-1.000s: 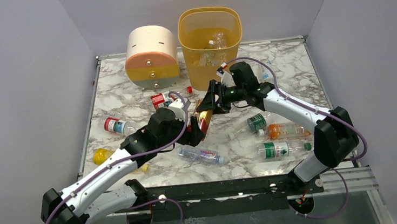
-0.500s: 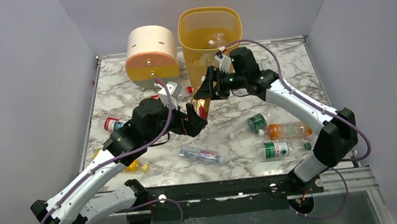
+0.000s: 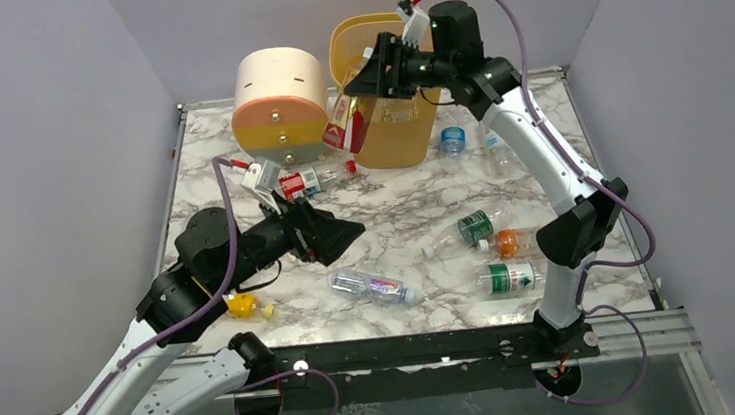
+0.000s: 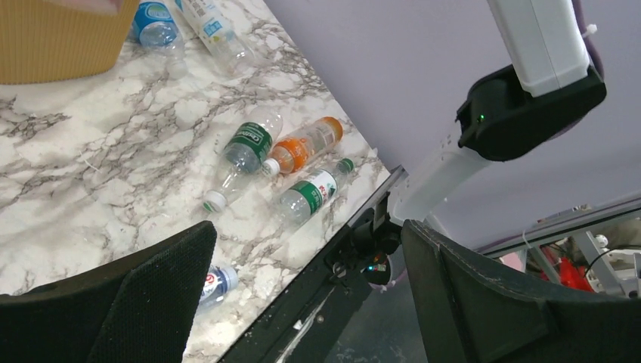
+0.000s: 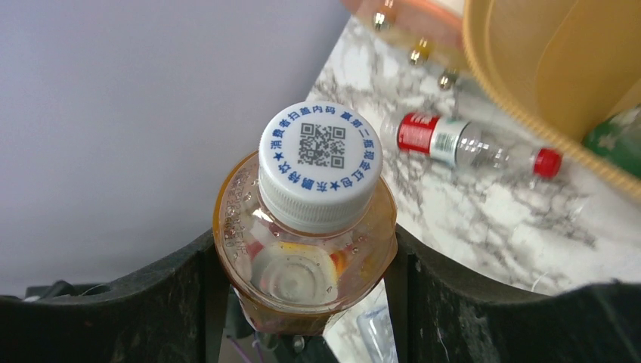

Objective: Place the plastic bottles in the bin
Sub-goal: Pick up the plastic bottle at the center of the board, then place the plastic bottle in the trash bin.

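My right gripper [image 3: 361, 86] is raised beside the left rim of the yellow-orange bin [image 3: 407, 134] and is shut on an orange drink bottle [image 3: 345, 126] with a red label. In the right wrist view this bottle [image 5: 306, 227] shows its white cap between the fingers, with the bin rim [image 5: 529, 91] to the right. My left gripper [image 3: 344, 235] hangs open and empty over the table's middle. Several plastic bottles lie on the marble: a red-labelled one [image 3: 301, 183], a clear one [image 3: 371, 287], a yellow one [image 3: 242, 305], and green [image 3: 476, 226] and orange [image 3: 507, 243] ones.
A round cream-orange-green drawer unit [image 3: 281, 105] stands left of the bin. Two more bottles [image 3: 452, 140] lie right of the bin. The left wrist view shows green-labelled bottles [image 4: 246, 144], an orange one [image 4: 302, 144] and the right arm's base [image 4: 521, 106] at the table's edge.
The left gripper opened, let go of the orange bottle and drew back to the left. The right arm lifted the bottle up to the bin's left rim.
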`<state>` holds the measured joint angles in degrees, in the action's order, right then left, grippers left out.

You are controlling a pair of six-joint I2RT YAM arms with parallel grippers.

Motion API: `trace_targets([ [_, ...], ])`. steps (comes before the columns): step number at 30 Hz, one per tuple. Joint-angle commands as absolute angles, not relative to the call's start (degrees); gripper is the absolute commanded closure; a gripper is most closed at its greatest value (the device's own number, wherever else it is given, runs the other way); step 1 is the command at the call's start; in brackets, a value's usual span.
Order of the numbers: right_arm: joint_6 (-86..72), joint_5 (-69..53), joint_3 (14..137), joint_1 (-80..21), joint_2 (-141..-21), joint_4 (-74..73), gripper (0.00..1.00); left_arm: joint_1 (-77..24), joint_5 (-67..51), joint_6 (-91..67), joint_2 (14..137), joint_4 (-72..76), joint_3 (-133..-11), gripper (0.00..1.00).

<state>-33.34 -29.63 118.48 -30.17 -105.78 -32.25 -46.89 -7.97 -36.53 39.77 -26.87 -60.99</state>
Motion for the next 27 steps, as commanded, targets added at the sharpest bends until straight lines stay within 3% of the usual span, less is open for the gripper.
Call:
trace_targets([
  [1,-35.3,-30.6,126.4,-24.6,-109.2,-31.1,0.44,-47.0,-8.6,-39.3,36.3,-29.6,-57.8,0.01],
  [7,-43.4,-29.2,121.3,-17.1,-108.4,-15.1,0.44,-47.1,-9.0,-39.8,35.2,-29.6,-55.9,0.01],
  [14,-46.7,-23.9,125.4,-14.9,-113.5,-5.5,0.42,-47.1,-9.2,-39.4,35.1,-30.0,-55.8,0.01],
  [19,-46.3,-23.2,135.2,-14.9,-122.7,-5.5,0.24,-47.1,-9.7,-39.5,35.1,-30.3,-55.7,0.01],
  [22,-44.9,-22.9,139.2,-14.9,-126.0,-8.1,0.04,-47.1,-9.8,-39.4,35.1,-30.7,-56.2,0.01],
  [27,-41.4,-20.6,131.7,-14.9,-121.3,-8.6,0.00,-47.1,-9.3,-38.4,35.7,-31.8,-57.0,0.01],
])
